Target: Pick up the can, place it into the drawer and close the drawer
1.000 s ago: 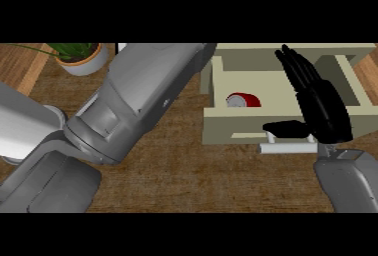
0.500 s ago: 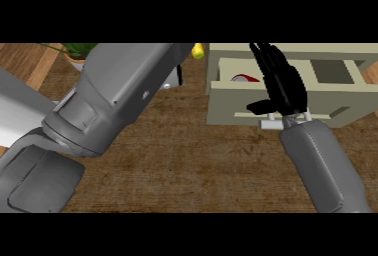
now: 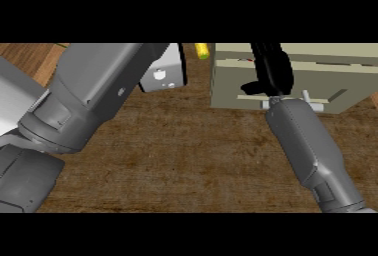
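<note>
The cream drawer [image 3: 347,80] stands at the upper right with its white handle [image 3: 319,101] facing me. My right hand [image 3: 270,70] lies over the drawer's front and top, its black fingers straight and pointing away, the thumb sticking out to the left. It holds nothing. Only a speck of red beside the fingers hints at the can, which the nearly closed drawer otherwise hides. My left forearm [image 3: 96,95] crosses the left half of the view and runs out at the top, so the left hand does not show.
A grey-white metal object [image 3: 164,74] stands at the top centre, beside the left forearm. A yellow item [image 3: 201,50] lies just left of the drawer. The brown wooden counter [image 3: 192,165] fills the middle and bottom.
The right hand has moved left across the drawer, and the closing drawer has hidden most of the red can that showed inside it. The drawer sits higher and farther off in view, and less of the drawer's inside shows.
</note>
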{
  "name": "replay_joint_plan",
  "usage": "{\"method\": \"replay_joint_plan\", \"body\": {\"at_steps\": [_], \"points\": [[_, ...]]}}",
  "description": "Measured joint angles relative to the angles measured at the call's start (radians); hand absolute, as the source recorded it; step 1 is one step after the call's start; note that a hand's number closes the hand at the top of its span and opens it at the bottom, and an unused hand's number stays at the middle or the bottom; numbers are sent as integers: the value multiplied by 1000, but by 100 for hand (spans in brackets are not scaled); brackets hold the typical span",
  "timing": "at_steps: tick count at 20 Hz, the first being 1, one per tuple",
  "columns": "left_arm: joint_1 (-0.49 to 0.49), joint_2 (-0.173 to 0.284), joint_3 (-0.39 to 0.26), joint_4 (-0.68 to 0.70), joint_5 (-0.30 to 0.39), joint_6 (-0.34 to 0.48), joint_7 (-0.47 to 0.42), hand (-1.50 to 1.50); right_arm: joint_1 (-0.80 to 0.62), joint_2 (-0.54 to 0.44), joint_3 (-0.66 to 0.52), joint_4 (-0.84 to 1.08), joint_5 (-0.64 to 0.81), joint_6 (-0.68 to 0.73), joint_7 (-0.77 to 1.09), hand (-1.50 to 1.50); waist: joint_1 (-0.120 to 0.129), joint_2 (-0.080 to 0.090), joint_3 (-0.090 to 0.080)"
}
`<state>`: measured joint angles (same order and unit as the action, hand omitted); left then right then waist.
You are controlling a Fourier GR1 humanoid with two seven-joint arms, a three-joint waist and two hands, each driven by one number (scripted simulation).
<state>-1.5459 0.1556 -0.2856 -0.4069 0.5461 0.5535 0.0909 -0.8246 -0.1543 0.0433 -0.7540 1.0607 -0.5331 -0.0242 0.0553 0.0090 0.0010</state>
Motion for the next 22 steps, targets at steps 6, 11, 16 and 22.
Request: {"method": "replay_joint_plan", "body": {"at_steps": [6,11,16,22], "points": [[56,39,-10,-79,-12,-17,37,-150,-142,-25,-60,189,6,-77,-28,-150,23,3,0],[115,67,-22,-151,-20,-35,56,-150,-232,-35,-84,303,17,-92,-28,-150,43,9,2],[149,95,-30,-220,-27,-42,87,-150,-280,-39,-105,375,14,-107,-54,-150,48,13,3],[223,131,-29,-295,-23,-58,100,-150,-312,-35,-148,410,-31,-86,-139,-150,45,21,8]]}}
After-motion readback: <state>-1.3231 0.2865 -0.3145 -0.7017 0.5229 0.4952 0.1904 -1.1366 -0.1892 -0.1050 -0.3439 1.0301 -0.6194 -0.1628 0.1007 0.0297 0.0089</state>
